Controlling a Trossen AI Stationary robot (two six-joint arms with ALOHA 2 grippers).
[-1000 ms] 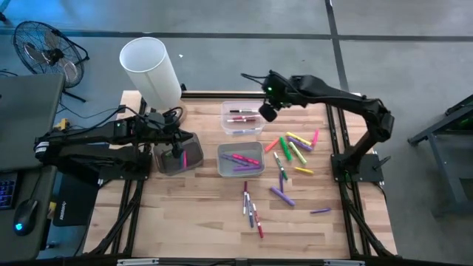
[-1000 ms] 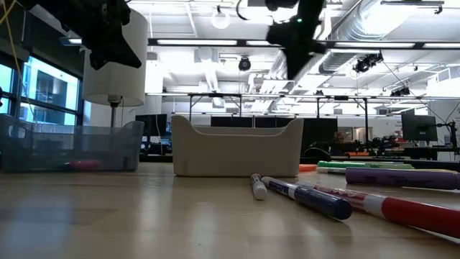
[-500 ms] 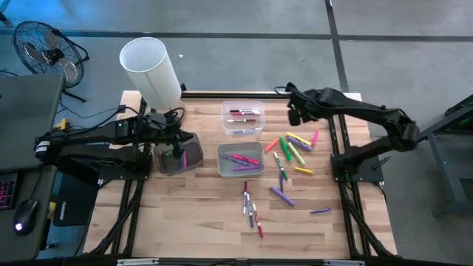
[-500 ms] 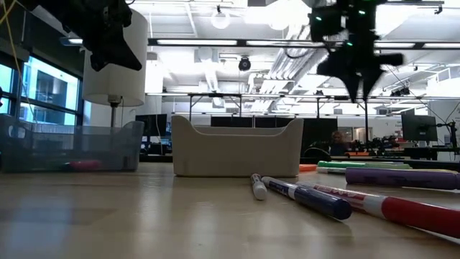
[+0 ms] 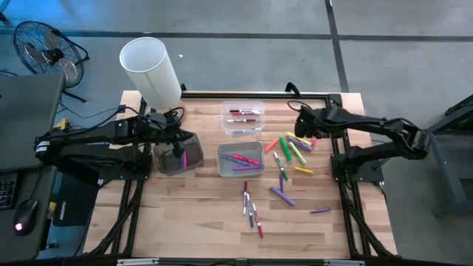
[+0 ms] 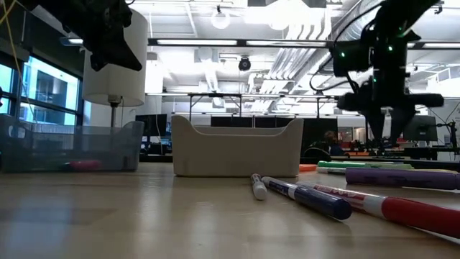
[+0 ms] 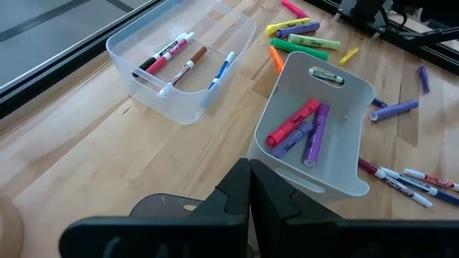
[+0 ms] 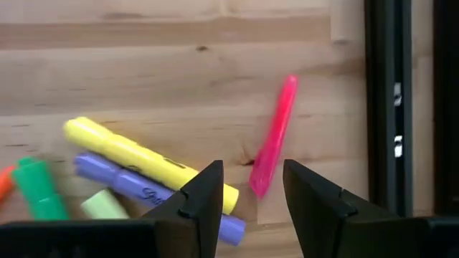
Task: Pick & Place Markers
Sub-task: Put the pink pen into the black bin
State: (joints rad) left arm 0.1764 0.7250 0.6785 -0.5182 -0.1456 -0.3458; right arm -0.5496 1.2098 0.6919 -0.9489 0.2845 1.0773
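Right wrist view shows our right gripper (image 8: pixel 251 190) with fingers spread above a pink marker (image 8: pixel 272 140) on bare wood, beside a yellow marker (image 8: pixel 143 161). We judge it light, stiff and smooth, best pinched mid-barrel. Farther off, our left gripper (image 5: pixel 174 140) hangs pressed shut over a dark bin (image 5: pixel 194 158).

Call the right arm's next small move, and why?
Probably lower straight down and close on the thin pink marker. The right hand hangs open above it, its fingers on either side of the marker's near end, and the marker lies apart from the yellow highlighter on the wooden table.
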